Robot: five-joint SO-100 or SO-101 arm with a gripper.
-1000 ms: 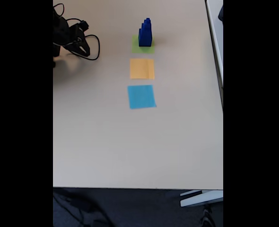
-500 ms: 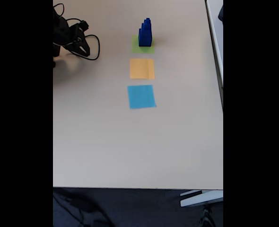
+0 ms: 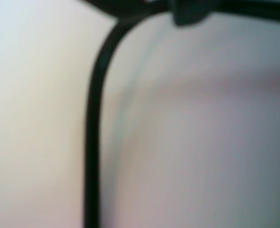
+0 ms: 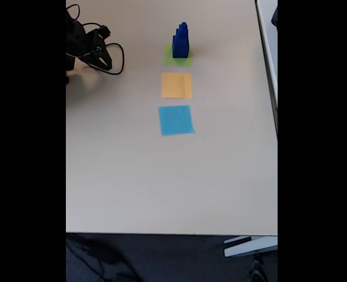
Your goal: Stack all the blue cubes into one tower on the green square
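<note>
On the beige table (image 4: pixel 162 176) nothing moved: tower (image 4: pixel 180 40) stands; tool (image 4: pixel 100 53) opening unclear.

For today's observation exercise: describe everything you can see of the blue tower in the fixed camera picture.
The tower is a stepped column of dark blue cubes, widest at the bottom and narrowing toward the top, matte and solid-looking. It stands upright on the green square, toward that square's right part in the fixed view, at the far end of the row of flat squares on the table. Nothing else touches it; the arm sits well off to its left. Individual cube edges are too small to make out clearly.
</note>
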